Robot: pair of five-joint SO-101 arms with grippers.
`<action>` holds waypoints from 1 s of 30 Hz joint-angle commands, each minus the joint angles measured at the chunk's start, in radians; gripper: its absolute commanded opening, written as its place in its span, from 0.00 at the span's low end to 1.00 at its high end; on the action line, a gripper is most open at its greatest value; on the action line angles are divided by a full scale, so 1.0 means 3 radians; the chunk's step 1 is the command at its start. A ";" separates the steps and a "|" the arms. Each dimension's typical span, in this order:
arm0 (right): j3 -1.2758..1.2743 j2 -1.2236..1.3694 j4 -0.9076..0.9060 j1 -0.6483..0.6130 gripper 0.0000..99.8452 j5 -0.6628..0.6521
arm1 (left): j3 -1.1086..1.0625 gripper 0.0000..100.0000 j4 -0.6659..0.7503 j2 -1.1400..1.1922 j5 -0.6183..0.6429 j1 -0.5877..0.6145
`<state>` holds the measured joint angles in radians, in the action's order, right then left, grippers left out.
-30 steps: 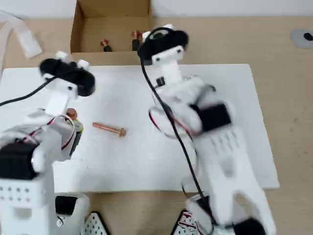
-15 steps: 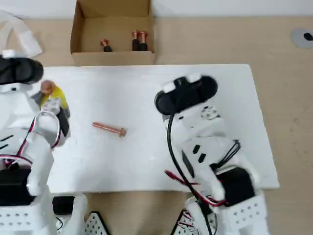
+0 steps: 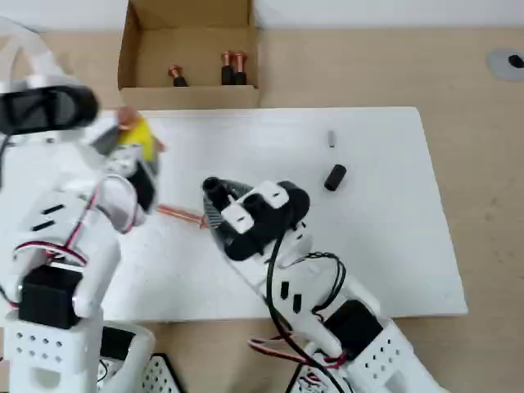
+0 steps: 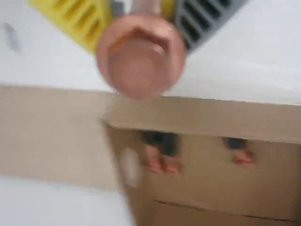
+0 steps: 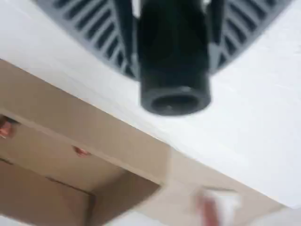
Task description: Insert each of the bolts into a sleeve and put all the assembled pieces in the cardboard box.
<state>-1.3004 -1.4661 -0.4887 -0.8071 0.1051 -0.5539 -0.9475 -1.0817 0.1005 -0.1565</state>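
Left gripper (image 4: 141, 12) clamps a bolt (image 4: 140, 56); right gripper (image 5: 173, 19) clamps a sleeve (image 5: 174, 70).

My left pincer (image 3: 124, 133), clamped on a bolt (image 4: 141, 54), hangs just before the cardboard box (image 3: 128, 57). The box's near wall stands between it and the inside. Three assembled pieces (image 3: 227, 69) stand along that wall, and the floor behind them is bare. My right pincer (image 3: 214, 195), gripping a sleeve (image 5: 174, 61), sits over the middle of the white board (image 3: 393, 246). The loose bolt (image 3: 176, 212) lies in the narrow gap between my arms. Off to the right, a loose black sleeve (image 3: 334, 177) and a small grey piece (image 3: 331, 138) lie near each other, with open board around them.
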 commanded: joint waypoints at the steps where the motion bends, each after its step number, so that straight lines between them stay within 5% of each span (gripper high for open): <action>1: -0.0008 -0.0074 0.0118 -0.0141 0.01 0.0031 | 0.0194 0.01 0.0010 -0.0069 0.0005 -0.0286; 9: -0.0018 -0.0079 0.0113 -0.0156 0.01 0.0041 | 0.0655 0.01 -0.0205 -0.0069 0.0015 -0.0399; 16: 0.0013 -0.0079 0.0118 -0.0156 0.01 0.0041 | 0.0634 0.01 -0.0266 -0.0064 0.0020 -0.0921; 30: 0.0008 -0.0084 0.0118 -0.0141 0.01 0.0041 | 0.0752 0.01 -0.0726 -0.0038 0.0010 -0.0368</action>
<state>-1.3096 -1.4676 -0.4826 -0.8393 0.1082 -0.4051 -1.1485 -1.0879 0.1005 -0.2808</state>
